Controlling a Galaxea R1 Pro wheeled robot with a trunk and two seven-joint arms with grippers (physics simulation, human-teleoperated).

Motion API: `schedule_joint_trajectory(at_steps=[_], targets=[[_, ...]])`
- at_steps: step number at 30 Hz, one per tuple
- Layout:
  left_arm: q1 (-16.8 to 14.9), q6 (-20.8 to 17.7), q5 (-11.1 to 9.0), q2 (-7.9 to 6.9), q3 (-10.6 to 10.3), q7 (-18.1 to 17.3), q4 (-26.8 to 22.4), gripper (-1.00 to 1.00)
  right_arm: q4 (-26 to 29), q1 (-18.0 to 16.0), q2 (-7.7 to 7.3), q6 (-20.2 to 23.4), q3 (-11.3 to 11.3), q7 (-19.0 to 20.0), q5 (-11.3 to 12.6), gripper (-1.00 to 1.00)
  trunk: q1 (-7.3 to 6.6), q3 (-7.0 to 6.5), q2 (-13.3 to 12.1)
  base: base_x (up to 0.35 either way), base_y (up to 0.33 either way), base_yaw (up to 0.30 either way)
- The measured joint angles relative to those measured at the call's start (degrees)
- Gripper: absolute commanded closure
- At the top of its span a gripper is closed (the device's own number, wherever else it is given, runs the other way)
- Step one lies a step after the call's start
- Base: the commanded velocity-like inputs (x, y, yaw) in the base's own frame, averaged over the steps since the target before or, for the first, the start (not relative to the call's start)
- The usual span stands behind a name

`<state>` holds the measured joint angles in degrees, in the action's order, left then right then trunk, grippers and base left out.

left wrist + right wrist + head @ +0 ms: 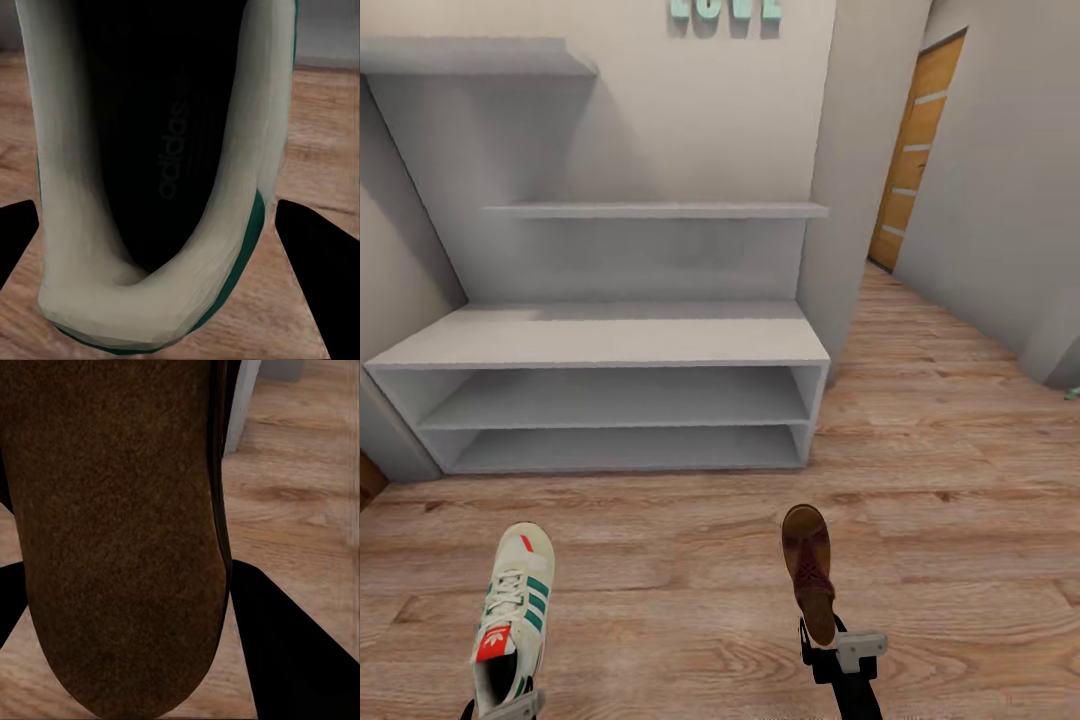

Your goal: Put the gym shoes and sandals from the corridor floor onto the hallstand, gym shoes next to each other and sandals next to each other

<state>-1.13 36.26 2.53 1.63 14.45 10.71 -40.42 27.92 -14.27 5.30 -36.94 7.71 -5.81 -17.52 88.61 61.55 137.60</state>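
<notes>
A cream-white gym shoe (515, 620) with green stripes is held by its heel in my left gripper (500, 708), toe pointing toward the hallstand (610, 340). The left wrist view looks into the gym shoe's dark opening (150, 150), with black fingers (315, 255) on both sides. My right gripper (838, 650) is shut on the heel of a dark brown sandal (809, 572), raised above the corridor floor (690, 560). In the right wrist view the sandal's brown footbed (112, 525) sits between the fingers (292, 652). The hallstand's bench top and two shelves are bare.
A grey wall corner (850, 200) stands right of the hallstand. Beyond it the corridor runs back to a wooden door (915, 150). Teal letters (725, 10) hang on the wall above the hallstand's upper ledges (655, 210).
</notes>
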Motion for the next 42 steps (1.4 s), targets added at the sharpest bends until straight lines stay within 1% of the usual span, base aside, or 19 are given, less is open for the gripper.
schedule_joint_trajectory(at_steps=[11,20,25,27,29,30,31,32,33,34,35,36,37,38,39,41,42], targets=[[0.01,0.01,0.02,0.01,-0.03,0.01,-0.08,1.0,0.0,0.0,0.0,-0.02,0.0,0.04,0.0,1.0,0.0,0.0,0.0,0.0,0.0,-0.278],[0.02,0.01,0.02,0.0,-0.01,0.08,-0.11,1.0,0.15,-0.02,0.06,-0.01,0.09,0.04,0.0,1.0,0.0,0.0,0.0,0.0,0.0,-0.025],[0.02,0.08,0.0,0.08,-0.07,0.09,-0.18,1.0,0.44,-0.02,-0.17,0.0,0.14,-0.02,0.07,1.0,0.0,0.0,0.0,0.0,0.0,0.0],[0.02,0.05,0.02,0.1,-0.12,0.09,-0.25,1.0,0.49,-0.02,-0.43,-0.06,0.23,-0.06,0.1,1.0,0.0,0.0,0.0,0.0,0.0,0.0],[0.01,-0.04,0.05,0.14,-0.13,0.0,-0.26,1.0,0.51,-0.02,-1.21,-0.09,0.55,-0.13,0.27,1.0,0.0,0.0,0.0,0.0,0.0,0.0],[-0.05,-0.2,0.05,0.12,-0.08,-0.09,-0.24,1.0,0.51,-0.02,-1.93,-0.12,1.57,-0.16,0.5,1.0,0.0,0.0,0.0,0.0,0.0,0.0],[-0.11,-0.55,0.04,0.06,-0.03,-0.17,-0.03,1.0,0.54,-0.02,-3.24,-0.1,5.15,-0.21,0.95,1.0,0.0,0.0,0.0,0.0,0.0,0.0],[-0.23,-0.81,0.01,0.04,-0.03,-0.21,0.21,1.0,0.63,-0.02,-4.3,-0.16,8.92,-0.16,2.14,1.0,0.0,0.0,0.0,0.0,0.0,0.0],[-0.37,-1.34,-0.02,0.02,-0.02,-0.25,0.52,1.0,0.71,-0.01,-5.19,-0.08,13.19,0.12,2.06,1.0,0.0,0.0,0.0,0.0,0.0,0.0],[-0.51,-2.18,0.05,0.0,-0.02,-0.27,0.78,1.0,0.78,-0.01,-6.13,-0.07,17.3,0.2,2.48,1.0,0.0,0.0,0.0,0.0,0.0,0.0],[-0.64,-3.47,0.3,0.01,-0.03,-0.33,0.97,1.0,0.83,-0.01,-7.16,-0.04,20.95,0.26,2.47,1.0,0.0,0.0,0.0,0.0,0.0,0.0],[-0.89,-5.19,0.78,0.04,-0.04,-0.38,1.09,1.0,0.84,-0.01,-8.43,0.01,24.26,0.3,2.49,1.0,0.0,0.0,0.0,0.0,0.0,0.0],[-1.17,-6.21,1.1,0.04,-0.05,-0.4,1.13,1.0,0.83,-0.01,-9.25,0.05,25.73,0.35,2.35,1.0,0.0,0.0,0.0,0.0,0.0,0.0],[-2.75,-9.79,2.3,0.13,-0.13,-0.47,1.23,1.0,0.81,0.02,-11.31,0.22,29.43,0.3,1.65,1.0,0.0,0.0,0.0,0.0,0.0,0.0],[-4.1,-12.26,3.0,0.17,-0.12,-0.47,1.2,1.0,0.84,-0.01,-14.01,0.09,32.82,0.29,3.45,1.0,0.0,-0.01,0.0,0.0,0.0,0.0],[-7.38,-17.74,4.1,0.26,-0.15,-0.47,1.25,1.0,0.74,-0.01,-17.35,0.57,37.13,0.21,3.55,1.0,0.0,-0.01,0.0,0.0,0.0,0.0],[-10.14,-22.84,4.37,0.32,-0.2,-0.95,1.57,1.0,0.8,0.0,-19.43,1.41,40.43,0.21,4.43,1.0,0.0,0.0,0.0,0.0,0.0,0.0]])
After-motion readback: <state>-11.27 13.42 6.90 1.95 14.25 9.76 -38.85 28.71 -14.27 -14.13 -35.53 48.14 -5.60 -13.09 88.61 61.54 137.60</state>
